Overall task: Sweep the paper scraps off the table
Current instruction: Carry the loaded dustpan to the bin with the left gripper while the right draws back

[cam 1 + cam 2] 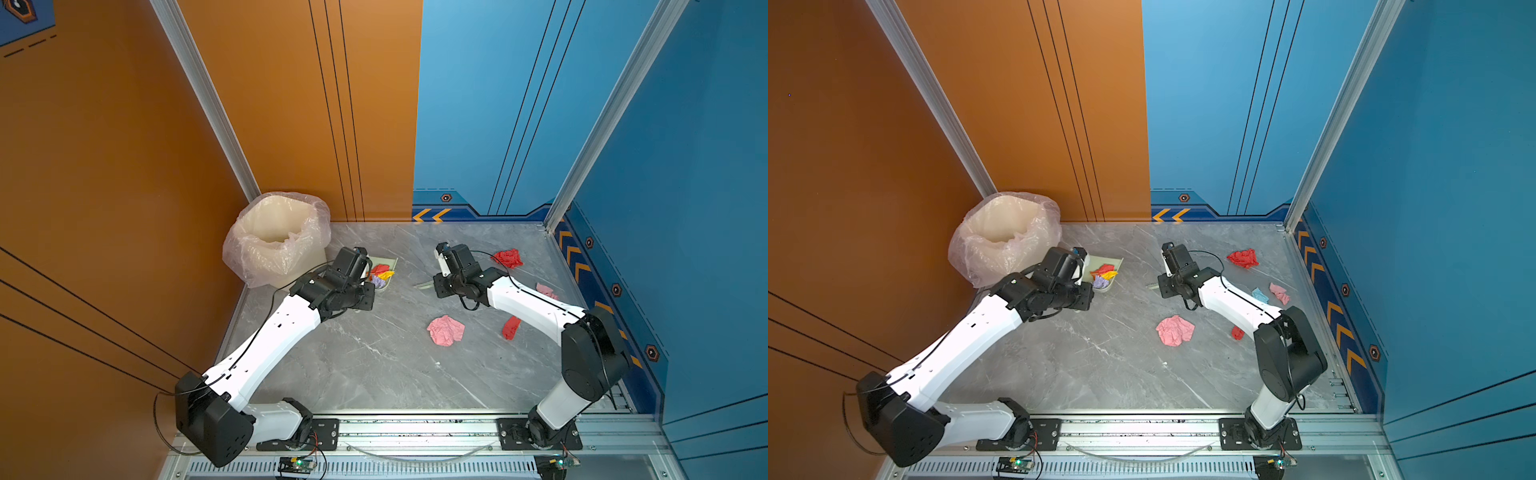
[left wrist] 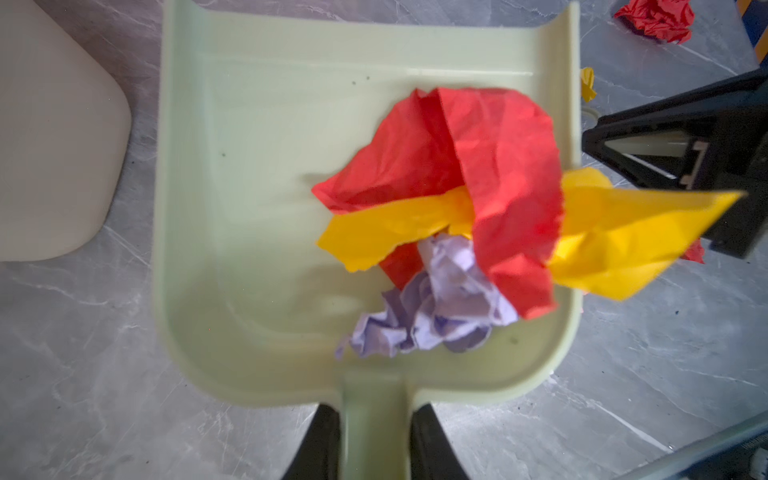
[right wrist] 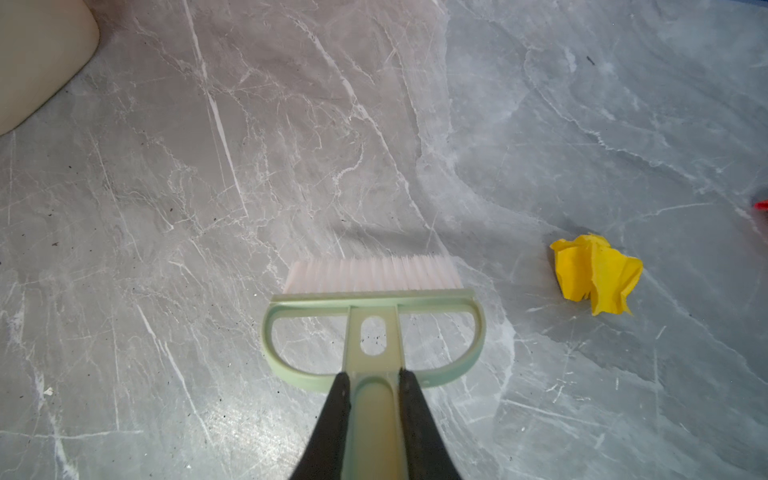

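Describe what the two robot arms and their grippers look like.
The left arm and right arm have glossy white rounded shells joined by blocky black joint housings. A thin black cable runs along each. The left gripper and right gripper end in tapered matte black fingers.

Dustpan (image 1: 1098,261) mostly hidden by left arm (image 1: 963,336) (brush (image 1: 1151,285) likewise, rt. arm (image 1: 1233,301)).

No legible text or labels
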You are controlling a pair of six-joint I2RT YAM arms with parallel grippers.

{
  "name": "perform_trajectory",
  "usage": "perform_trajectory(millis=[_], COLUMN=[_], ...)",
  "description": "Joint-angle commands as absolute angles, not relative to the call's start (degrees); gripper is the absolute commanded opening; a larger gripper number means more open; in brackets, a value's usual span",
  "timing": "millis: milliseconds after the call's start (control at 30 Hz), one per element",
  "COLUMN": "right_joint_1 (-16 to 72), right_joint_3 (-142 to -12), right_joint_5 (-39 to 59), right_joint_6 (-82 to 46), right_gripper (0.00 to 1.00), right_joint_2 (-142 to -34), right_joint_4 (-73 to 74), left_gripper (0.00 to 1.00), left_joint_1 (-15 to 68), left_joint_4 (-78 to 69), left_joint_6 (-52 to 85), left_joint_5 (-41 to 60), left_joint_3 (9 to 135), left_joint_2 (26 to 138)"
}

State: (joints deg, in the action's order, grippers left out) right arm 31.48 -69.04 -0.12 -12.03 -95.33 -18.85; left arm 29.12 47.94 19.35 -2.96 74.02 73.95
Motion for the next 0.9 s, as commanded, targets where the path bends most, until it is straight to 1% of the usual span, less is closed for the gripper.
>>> perform_trajectory(millis=[0, 267, 433, 600, 733, 867], right_joint_1=[31.03, 31.03, 31.03, 31.02, 30.98, 30.95], right_joint_3=[-68.45, -67.8, -66.68, -66.3, -66.16, -66.15], right_joint_5=[1.89, 3.14, 3.69, 3.52, 3.57, 3.18], right_joint_6=[-12.86, -13.48, -13.76, -13.76, -13.9, -13.9], right_gripper=[0.0, 0.0, 0.0, 0.0, 0.0, 0.0], right_joint_2=[-94.8, -94.62, -93.78, -93.09, -92.63, -92.37], right_joint_4=[-17.38, -16.91, -16.69, -17.17, -17.28, -17.64], left_gripper=[0.0, 0.0, 0.0, 0.0, 0.0, 0.0], left_joint_1=[26.24, 18.79, 12.08, 4.38, 0.65, -3.25], left_joint_4=[52.97, 58.06, 58.97, 59.6, 59.58, 59.5], left_joint_6=[17.46, 15.4, 14.42, 15.72, 16.43, 17.81], left_joint_5=[-0.05, 1.26, 5.82, 12.65, 15.32, 20.78], left_joint_3=[80.19, 94.58, 100.3, 104.74, 107.29, 108.62], left_joint_2=[73.35, 76.81, 80.0, 84.06, 86.16, 87.7])
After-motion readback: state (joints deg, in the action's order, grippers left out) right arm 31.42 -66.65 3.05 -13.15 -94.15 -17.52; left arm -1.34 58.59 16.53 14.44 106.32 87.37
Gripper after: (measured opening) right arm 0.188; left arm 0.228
